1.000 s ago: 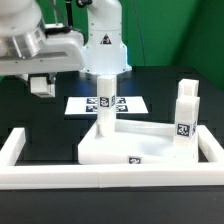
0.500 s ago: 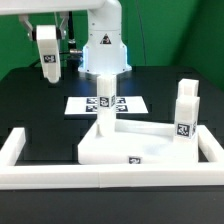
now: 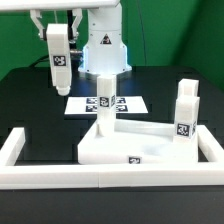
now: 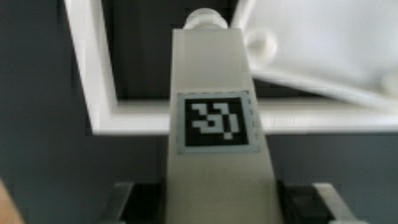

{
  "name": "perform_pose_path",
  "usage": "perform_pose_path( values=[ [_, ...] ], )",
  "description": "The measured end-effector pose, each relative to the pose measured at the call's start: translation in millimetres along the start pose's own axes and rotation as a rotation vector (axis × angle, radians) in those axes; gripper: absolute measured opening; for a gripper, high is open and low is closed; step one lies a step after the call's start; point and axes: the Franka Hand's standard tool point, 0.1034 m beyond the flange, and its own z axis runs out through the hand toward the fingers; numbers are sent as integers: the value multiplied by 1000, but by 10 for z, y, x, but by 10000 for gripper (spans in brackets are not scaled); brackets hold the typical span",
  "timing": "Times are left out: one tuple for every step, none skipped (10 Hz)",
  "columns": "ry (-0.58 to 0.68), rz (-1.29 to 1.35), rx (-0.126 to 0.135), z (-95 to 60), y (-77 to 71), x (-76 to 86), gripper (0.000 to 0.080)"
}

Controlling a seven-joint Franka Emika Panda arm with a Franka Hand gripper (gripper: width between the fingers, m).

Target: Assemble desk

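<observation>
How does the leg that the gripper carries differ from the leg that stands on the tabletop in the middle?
The carried leg hangs in the air, shut in the gripper, while the middle leg stands on the tabletop. The carried leg is toward the exterior view's left, high above the table; the middle leg is in front of the marker board. Both are white, square, upright, and bear a black-and-white tag.

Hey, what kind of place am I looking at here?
Most likely a robotics lab test bench: a black table fenced by a low white border wall, a marker board of printed tags, and the end effector holding a tagged leg above it.
</observation>
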Motion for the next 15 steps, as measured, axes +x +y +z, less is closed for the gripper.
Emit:
perform_pose_path(
  values=[
    [50,10,-12,54,-80,29,290],
    [135,17,-51,91,-99,1,290],
    [129,13,-54,138,-120,-109,290],
    [125,15,-50,137,-118,-96,290],
    [124,15,-50,140,-118,-98,290],
    [120,10,-51,152,-113,-122,290],
    [111,9,-50,185,-126,-159,290],
    [102,-3,-43,252,-232,-167,290],
    [84,-12,-25,288,-318,-126,290],
    [74,13,-9,318,-419,-56,290],
    [72,25,-6,391,-538,-25,290],
    [68,20,-13,454,-549,-48,290],
    [67,22,-15,459,-526,-53,290],
    [66,24,-19,480,-504,-61,290],
    [62,24,-27,528,-481,-88,290]
  ],
)
